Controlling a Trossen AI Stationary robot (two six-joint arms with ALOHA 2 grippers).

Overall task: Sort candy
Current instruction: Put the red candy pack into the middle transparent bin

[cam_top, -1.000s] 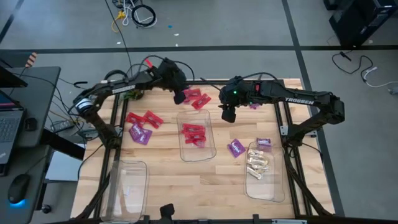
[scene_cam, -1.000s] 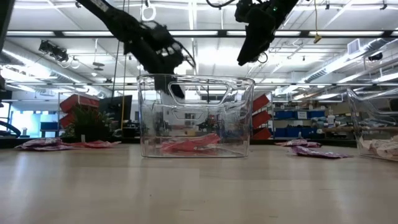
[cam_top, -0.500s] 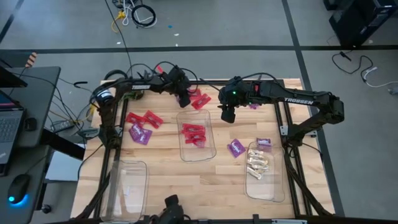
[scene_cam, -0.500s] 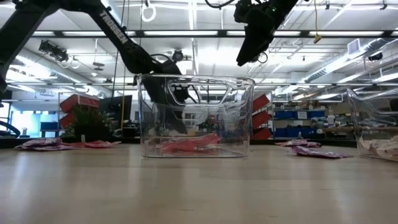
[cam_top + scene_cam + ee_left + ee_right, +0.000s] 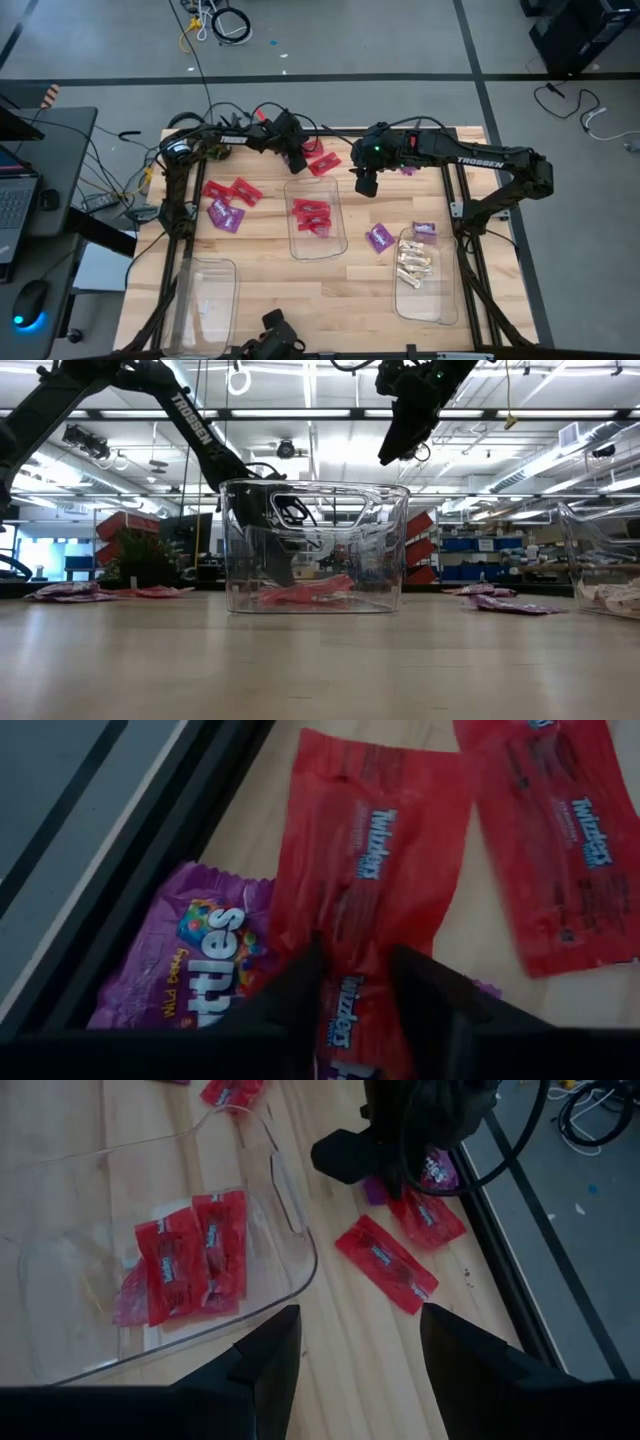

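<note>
At the table's far edge lie red candy packets (image 5: 320, 160). My left gripper (image 5: 355, 975) stands open, low over one red packet (image 5: 380, 870), whose edge overlaps a purple packet (image 5: 190, 965); another red packet (image 5: 560, 850) lies beside it. In the low view the left gripper (image 5: 285, 520) shows behind the middle bin (image 5: 318, 215), which holds red packets. My right gripper (image 5: 365, 185) hangs open, high above the table to the right of the bin's far end, with nothing between its fingers (image 5: 265, 1360). My left gripper straddles a strip of the red packet near one end (image 5: 345, 1005), one finger (image 5: 305, 985) on either side. The fingers slant down and lie along the packet. It lies partly on purple candy. Whether the tips touch it, I cannot tell.
More red packets (image 5: 232, 190) and two purple ones (image 5: 225, 215) lie at the left; purple packets (image 5: 378, 238) lie right of the middle bin. A bin with cream pieces (image 5: 425, 275) stands near right, another clear bin (image 5: 205, 300) near left.
My left gripper has sunk from above the middle bin's far rim down to the red packets at the table's far edge, tipping a little steeper. My right gripper has kept still.
</note>
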